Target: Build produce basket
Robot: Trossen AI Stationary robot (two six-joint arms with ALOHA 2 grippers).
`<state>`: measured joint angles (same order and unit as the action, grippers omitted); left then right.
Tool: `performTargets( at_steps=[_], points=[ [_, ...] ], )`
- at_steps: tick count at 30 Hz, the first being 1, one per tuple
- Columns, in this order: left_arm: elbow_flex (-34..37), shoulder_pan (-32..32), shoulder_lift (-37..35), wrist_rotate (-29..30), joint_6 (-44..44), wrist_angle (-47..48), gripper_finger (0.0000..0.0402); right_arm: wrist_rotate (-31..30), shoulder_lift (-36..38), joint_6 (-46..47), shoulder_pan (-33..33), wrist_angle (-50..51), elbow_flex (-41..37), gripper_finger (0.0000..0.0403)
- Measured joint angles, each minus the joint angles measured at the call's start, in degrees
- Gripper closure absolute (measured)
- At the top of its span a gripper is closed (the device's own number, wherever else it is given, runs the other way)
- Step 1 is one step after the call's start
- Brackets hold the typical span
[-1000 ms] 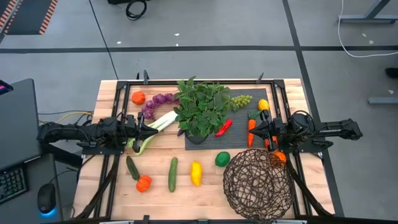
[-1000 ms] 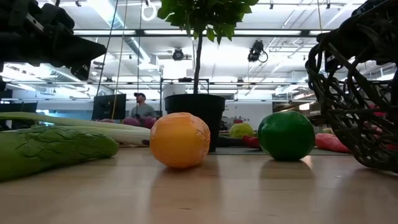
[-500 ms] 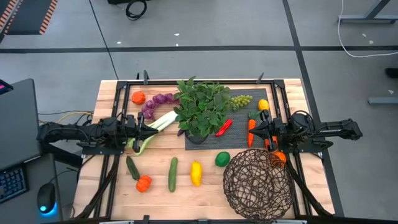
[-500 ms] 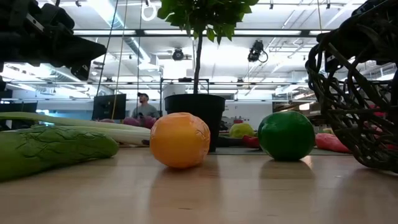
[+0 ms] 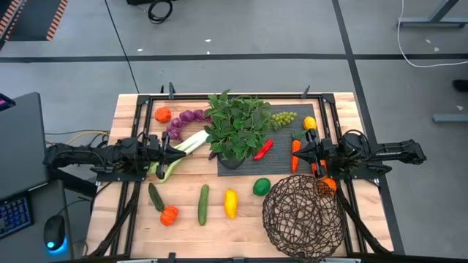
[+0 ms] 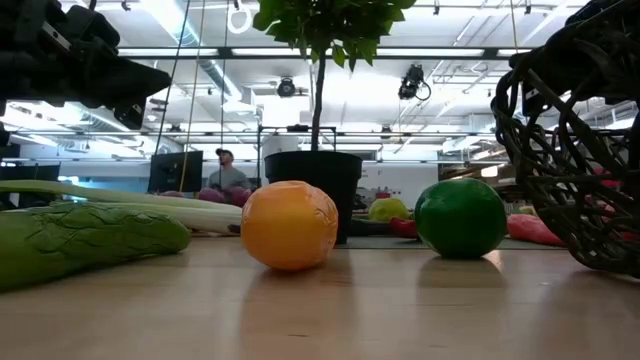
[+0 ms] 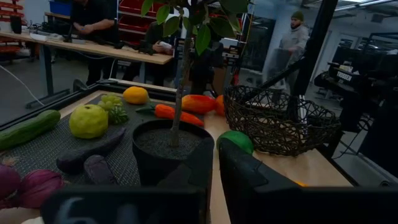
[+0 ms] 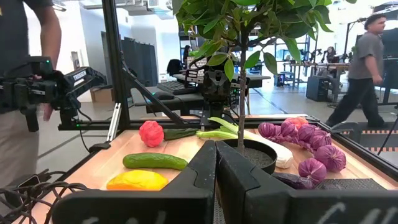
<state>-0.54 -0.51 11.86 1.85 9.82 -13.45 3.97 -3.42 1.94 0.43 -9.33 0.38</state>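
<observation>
The woven wire basket (image 5: 303, 215) stands at the table's near right. Produce lies spread over the table: an orange tomato (image 5: 162, 115), red onions (image 5: 186, 120) and a leek (image 5: 184, 146) at the left. Green grapes (image 5: 283, 117), a lemon (image 5: 309, 123), a carrot (image 5: 295, 152) and a red chili (image 5: 263, 150) are at the right. A lime (image 5: 261, 186), a yellow fruit (image 5: 230, 203), a cucumber (image 5: 202, 204) and another tomato (image 5: 170, 215) lie near the front. My left gripper (image 5: 180, 151) hovers level above the leek, shut. My right gripper (image 5: 298, 153) hovers shut by the carrot.
A leafy potted plant (image 5: 235, 131) stands mid-table on a black ribbed mat (image 5: 281, 166), between the two grippers. A dark metal frame (image 5: 329, 102) runs round the table's edges. People stand and walk in the room beyond (image 8: 367, 56).
</observation>
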Motion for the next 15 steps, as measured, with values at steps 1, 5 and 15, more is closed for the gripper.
performTargets(
  at_steps=[1, 5, 15],
  points=[
    [0.01, -0.01, 0.0, 0.0, 0.01, 0.01, 0.0367, 0.01, -0.01, -0.01, 0.0, 0.01, 0.0, 0.0386],
    [0.01, -0.01, 0.0, 0.0, 0.01, 0.02, 0.0373, 0.02, 0.0, -0.01, -0.02, -0.01, 0.0, 0.0386],
    [-0.07, -0.02, 0.02, 0.01, 0.01, -0.32, 0.0368, 0.0, -0.02, 0.01, -0.02, 0.01, 0.0, 0.0386]
  ],
)
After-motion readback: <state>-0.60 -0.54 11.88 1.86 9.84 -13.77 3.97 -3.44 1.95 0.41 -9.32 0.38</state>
